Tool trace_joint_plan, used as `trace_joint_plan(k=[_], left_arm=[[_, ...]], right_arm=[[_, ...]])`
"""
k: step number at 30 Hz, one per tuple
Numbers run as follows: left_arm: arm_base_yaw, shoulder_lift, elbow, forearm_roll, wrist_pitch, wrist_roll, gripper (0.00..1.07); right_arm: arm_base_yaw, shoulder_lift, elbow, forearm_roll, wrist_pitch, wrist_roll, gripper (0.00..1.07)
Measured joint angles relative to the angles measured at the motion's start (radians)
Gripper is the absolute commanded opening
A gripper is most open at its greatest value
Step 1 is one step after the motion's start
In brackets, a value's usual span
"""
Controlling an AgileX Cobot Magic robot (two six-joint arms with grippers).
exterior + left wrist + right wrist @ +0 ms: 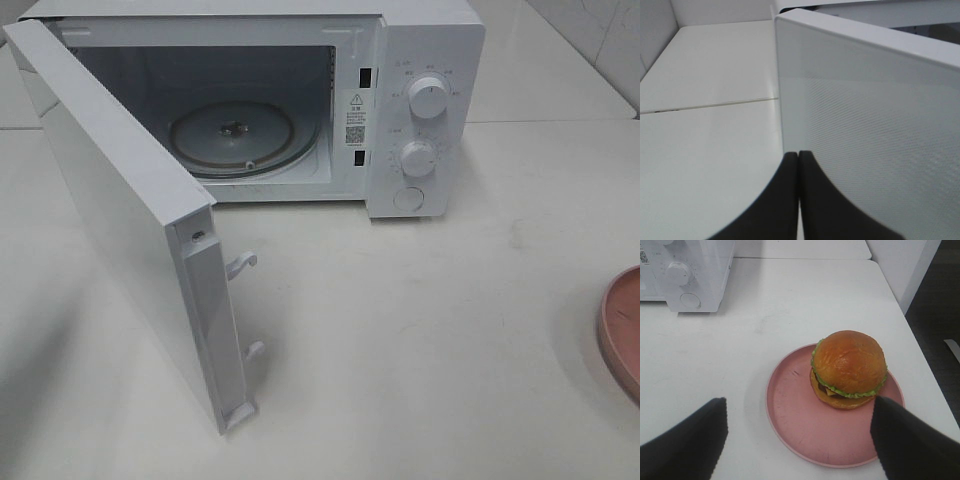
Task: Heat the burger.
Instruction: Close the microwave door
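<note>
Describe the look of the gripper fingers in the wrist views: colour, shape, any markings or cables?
Left gripper: matte black fingers with curved outer edges. Right gripper: the same plain matte black, with broad, tapering fingers. No markings, cables or arm links show.

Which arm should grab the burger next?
Probably the right: its open pincer hangs over the burger on the plate. The left pincer is shut beside the microwave door.

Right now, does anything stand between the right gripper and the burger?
Nothing visible does. The right gripper is open above the plate, and the burger sits uncovered ahead of its fingers.
</note>
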Motion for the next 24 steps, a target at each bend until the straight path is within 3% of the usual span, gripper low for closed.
trace_joint_plan(k=[2,4,5,6,8,11,19,24], left_arm=[[-0.005,0.057,0.0,0.074,-0.077,-0.079,0.0],[-0.005,0.077,0.0,0.103,-0.105,-0.107,0.0],[-0.005,0.114,0.0,0.162,-0.154,-0.156,0.0],[-0.005,0.114,0.0,0.162,-0.154,-0.156,0.0],[-0.005,0.174,0.0,0.231,-0.223,-0.22,0.0],[-0.005,0.234,0.0,0.271,-0.286,-0.261,0.0],[-0.059,0.332,-0.009,0.275,-0.361,-0.285,0.0],[-0.105,0.385,-0.039,0.244,-0.365,-0.262,0.0]], right_arm=[[0.0,0.0,0.0,0.0,0.0,0.0,0.76],[0.0,0.0,0.0,0.0,0.0,0.0,0.76],[0.0,0.0,0.0,0.0,0.0,0.0,0.76],[0.0,0.0,0.0,0.0,0.0,0.0,0.76],[0.0,0.0,0.0,0.0,0.0,0.0,0.76],[0.0,0.0,0.0,0.0,0.0,0.0,0.76],[0.0,0.0,0.0,0.0,0.0,0.0,0.76],[0.0,0.0,0.0,0.0,0.0,0.0,0.76]])
